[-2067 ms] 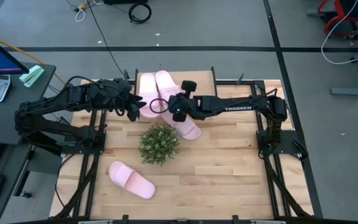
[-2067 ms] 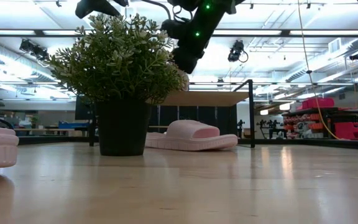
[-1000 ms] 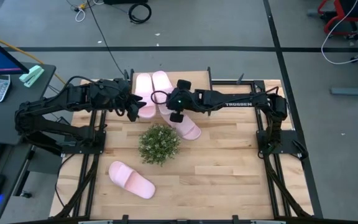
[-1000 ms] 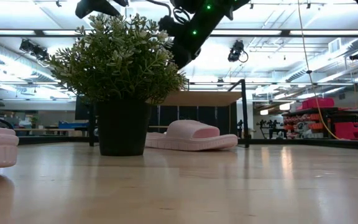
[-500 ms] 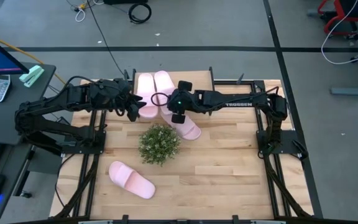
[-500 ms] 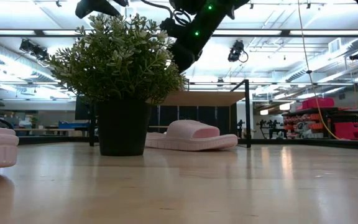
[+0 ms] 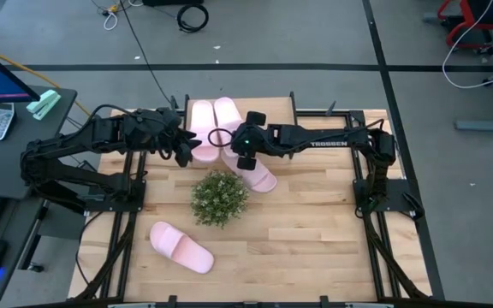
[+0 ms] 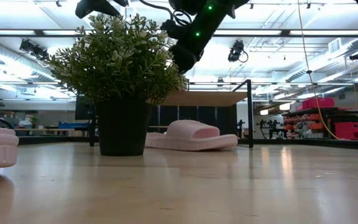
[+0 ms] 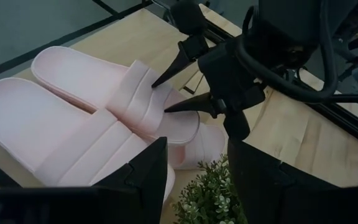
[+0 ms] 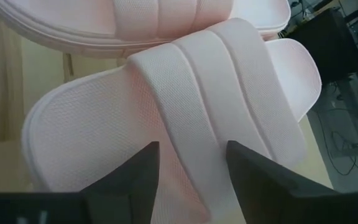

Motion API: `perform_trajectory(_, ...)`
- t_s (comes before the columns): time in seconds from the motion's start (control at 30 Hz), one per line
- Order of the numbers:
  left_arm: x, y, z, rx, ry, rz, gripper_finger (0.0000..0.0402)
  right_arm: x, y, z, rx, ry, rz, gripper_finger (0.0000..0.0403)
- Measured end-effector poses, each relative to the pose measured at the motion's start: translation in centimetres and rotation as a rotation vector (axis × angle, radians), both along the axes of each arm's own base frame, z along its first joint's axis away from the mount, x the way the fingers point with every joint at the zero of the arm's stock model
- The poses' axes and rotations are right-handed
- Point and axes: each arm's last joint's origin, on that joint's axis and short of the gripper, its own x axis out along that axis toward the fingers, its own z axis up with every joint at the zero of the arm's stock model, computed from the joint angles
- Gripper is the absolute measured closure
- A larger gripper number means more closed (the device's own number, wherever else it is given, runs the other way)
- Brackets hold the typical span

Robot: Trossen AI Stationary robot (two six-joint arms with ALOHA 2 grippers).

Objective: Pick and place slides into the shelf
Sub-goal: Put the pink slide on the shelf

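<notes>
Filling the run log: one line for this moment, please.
right gripper: open, fingers at slide strap on shelf | left gripper: open, beside | plant: mid-table | one slide: near edge

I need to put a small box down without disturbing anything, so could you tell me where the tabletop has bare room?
The tabletop is bare right of the plant and loose slide. Crowded: the shelf end, where both grippers hang over slides.

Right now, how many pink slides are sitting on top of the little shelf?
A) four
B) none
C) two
C: the high view shows two slides side by side on the shelf, a third on the table by the plant, and a fourth near the table's front edge.
</notes>
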Motion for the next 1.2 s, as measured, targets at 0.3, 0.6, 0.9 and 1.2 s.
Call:
perform_trajectory(0.3,0.0,0.0,0.0,0.01,0.002,0.014,0.0228,0.5,-0.3,3.0,-0.042,-0.04,0.018,0.0181)
perform_trajectory(0.6,0.0,0.0,0.0,0.011,0.007,0.013,0.0228,0.2,-0.4,5.5,-0.033,-0.037,0.018,0.0171)
perform_trajectory(0.9,-0.1,0.0,-0.1,0.016,0.014,0.011,0.0228,-1.3,-0.2,5.9,-0.01,0.04,-0.015,0.0172)
perform_trajectory(1.2,-0.2,0.0,-0.3,0.008,0.045,0.012,0.0228,-6.5,1.2,9.9,0.159,-0.024,-0.19,0.0176)
